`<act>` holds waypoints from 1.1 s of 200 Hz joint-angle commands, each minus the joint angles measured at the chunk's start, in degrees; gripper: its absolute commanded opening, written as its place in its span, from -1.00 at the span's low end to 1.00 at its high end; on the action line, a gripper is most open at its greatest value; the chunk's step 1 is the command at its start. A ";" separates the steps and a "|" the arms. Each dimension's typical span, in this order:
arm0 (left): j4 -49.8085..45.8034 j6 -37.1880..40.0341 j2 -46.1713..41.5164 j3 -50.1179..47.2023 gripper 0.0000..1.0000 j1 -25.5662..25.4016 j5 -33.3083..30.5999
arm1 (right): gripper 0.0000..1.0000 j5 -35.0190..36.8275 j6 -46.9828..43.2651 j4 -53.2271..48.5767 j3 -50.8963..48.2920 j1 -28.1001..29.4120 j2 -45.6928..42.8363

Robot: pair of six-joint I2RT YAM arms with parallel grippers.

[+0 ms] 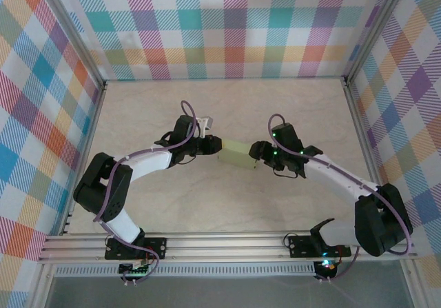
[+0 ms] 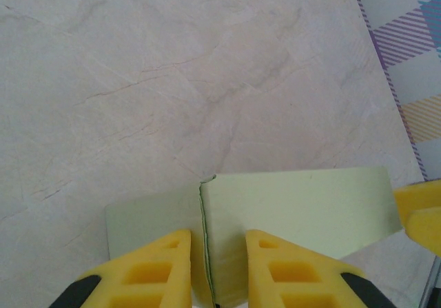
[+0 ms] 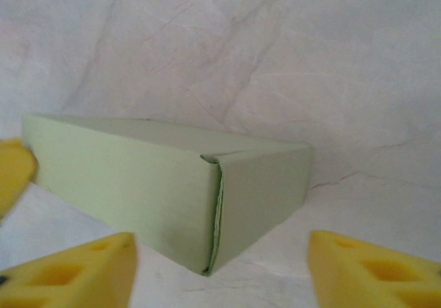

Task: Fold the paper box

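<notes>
Left pincer (image 2: 218, 239) tight on one end of the paper box (image 2: 296, 204), right pincer (image 3: 222, 244) wide apart at the other.

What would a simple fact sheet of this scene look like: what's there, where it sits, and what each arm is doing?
Object: paper box, pale green, already box-shaped
Location: middle of the table, between the two arms
Seam: one end flap's edge gapes slightly
Left side: left gripper, jaws closed on one end of the box
Right side: right gripper, jaws open, either side of the other end's corner, not touching it
Surroundings: checked walls
</notes>
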 commanded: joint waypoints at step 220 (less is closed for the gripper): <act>-10.49 4.12 2.34 3.11 -0.56 0.36 1.26 | 0.34 -18.83 -88.49 -23.58 20.65 -6.96 18.08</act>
